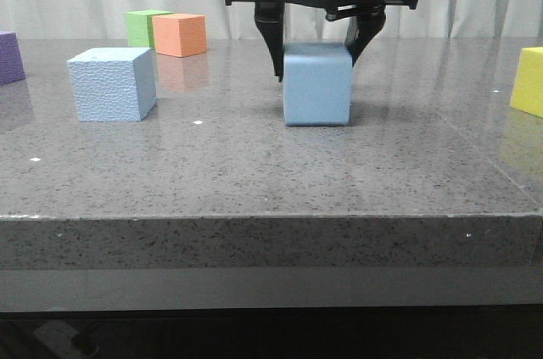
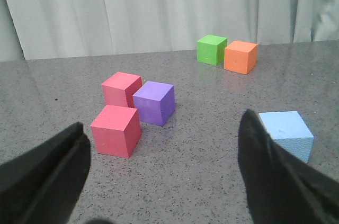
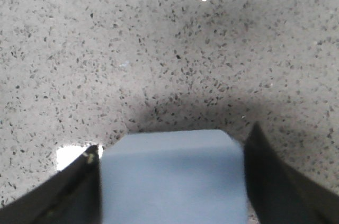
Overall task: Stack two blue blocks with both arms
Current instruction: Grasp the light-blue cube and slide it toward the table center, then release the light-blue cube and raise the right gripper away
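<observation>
Smooth block (image 1: 317, 86) sitting mid-table (image 1: 254, 172), right gripper (image 1: 318, 60) straddling it; rough block (image 1: 112, 84) lying left; two cubes (image 1: 167, 32) sitting far-left behind; another cube (image 1: 528, 81) sitting far right.

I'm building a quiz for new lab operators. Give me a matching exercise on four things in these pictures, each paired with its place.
1. smooth blue block
2. rough blue block
3. orange cube
4. yellow cube

a. at the table's far right edge
b. between the right pincer's fingers
c. beside the green cube
d. alone, left of centre

Pairs: 1-b, 2-d, 3-c, 4-a
</observation>
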